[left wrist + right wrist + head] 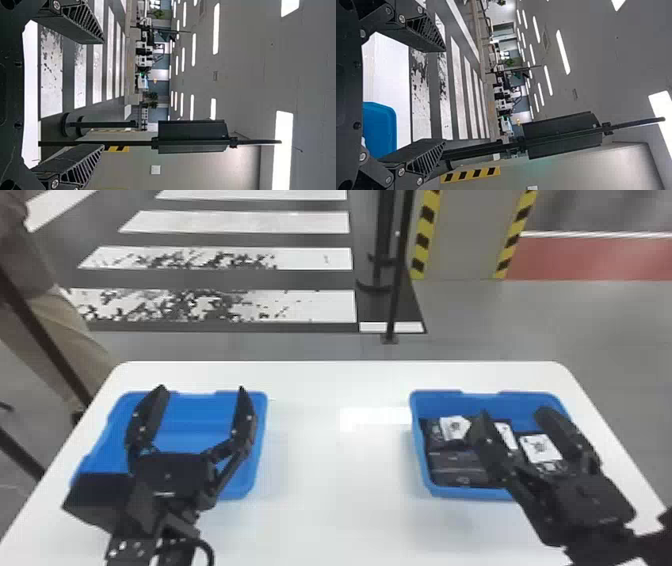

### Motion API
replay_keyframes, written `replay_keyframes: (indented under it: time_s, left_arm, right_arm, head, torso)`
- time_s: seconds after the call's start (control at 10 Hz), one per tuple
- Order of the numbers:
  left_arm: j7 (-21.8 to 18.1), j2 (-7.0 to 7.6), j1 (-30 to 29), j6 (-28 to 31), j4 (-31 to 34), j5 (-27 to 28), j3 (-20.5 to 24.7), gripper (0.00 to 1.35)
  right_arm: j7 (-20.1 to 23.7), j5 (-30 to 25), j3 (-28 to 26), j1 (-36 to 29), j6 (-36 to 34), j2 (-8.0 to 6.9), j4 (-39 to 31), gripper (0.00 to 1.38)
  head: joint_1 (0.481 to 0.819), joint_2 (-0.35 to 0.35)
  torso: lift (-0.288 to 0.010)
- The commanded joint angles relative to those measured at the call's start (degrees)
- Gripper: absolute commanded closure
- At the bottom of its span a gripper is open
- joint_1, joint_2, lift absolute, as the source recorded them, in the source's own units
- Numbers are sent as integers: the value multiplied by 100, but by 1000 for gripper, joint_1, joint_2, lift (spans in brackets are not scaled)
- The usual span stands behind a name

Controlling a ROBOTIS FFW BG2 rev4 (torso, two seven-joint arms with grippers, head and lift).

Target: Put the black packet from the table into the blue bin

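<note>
Apparently, the placing is finished: several black packets [457,462] lie together inside the blue bin [467,492] on the right of the bench [325,510], though which one the task means I cannot tell. The right gripper [515,415] is by that bin, its jaws released and grasping nothing. The left gripper [202,390] is at the other bin [195,430], jaws also spread and unloaded. Probably only backing away remains.
</note>
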State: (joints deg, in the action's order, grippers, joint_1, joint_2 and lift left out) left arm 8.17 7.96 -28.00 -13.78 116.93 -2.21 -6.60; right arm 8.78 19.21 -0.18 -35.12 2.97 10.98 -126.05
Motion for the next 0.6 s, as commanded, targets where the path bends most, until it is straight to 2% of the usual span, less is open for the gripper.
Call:
replay_keyframes:
  time_s: [0.0,0.5]
  left_arm:
    - [0,4,-12,0,0,4,-3,90]
    - [0,4,-26,-28,0,4,9,88]
  right_arm:
    - [-8,21,-5,-3,-57,-8,-2,229]
    - [-78,21,-5,-31,-226,-8,-129,231]
  head:
    - [695,6]
    - [695,8]
  torso:
    - [-110]
    - [-110]
